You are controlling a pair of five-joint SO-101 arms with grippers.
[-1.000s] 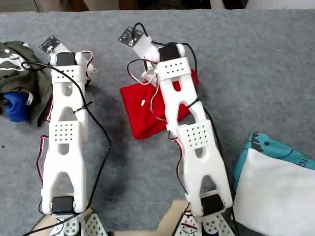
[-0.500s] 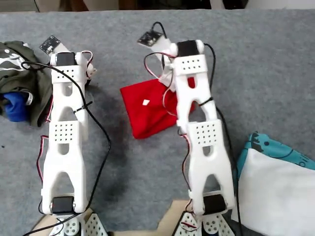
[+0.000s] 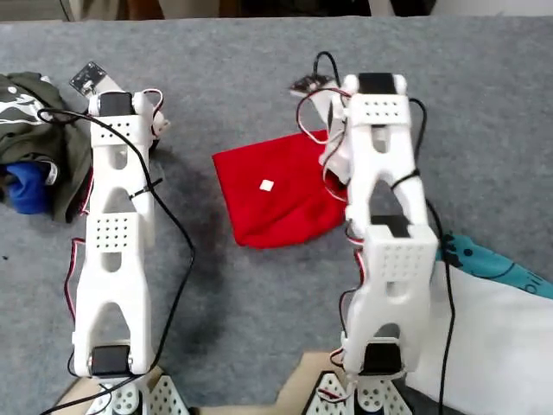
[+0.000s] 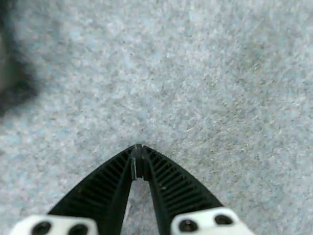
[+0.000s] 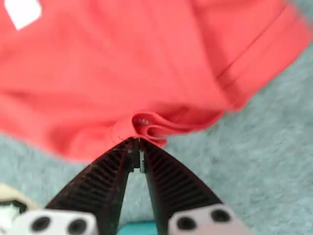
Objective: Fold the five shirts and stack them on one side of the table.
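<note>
A folded red shirt (image 3: 272,197) with a small white tag lies in the middle of the grey table. My right gripper (image 5: 138,147) is shut on a bunched fold at the edge of the red shirt (image 5: 146,73); in the high view the right arm (image 3: 380,173) stands over the shirt's right edge. My left gripper (image 4: 137,152) is shut on nothing, low over bare grey cloth; its arm (image 3: 117,199) stretches along the left side. A heap of an olive shirt (image 3: 47,121) and a blue one (image 3: 26,190) lies at the far left.
A white shirt (image 3: 492,346) lies on a teal one (image 3: 479,258) at the table's front right corner. Cables hang along both arms. Bare grey table (image 3: 475,104) stretches at the back right and between the arms at the front.
My right arm has swung to the right with the red shirt's edge in its gripper, uncovering the shirt and pulling its right side along. The left arm has kept still.
</note>
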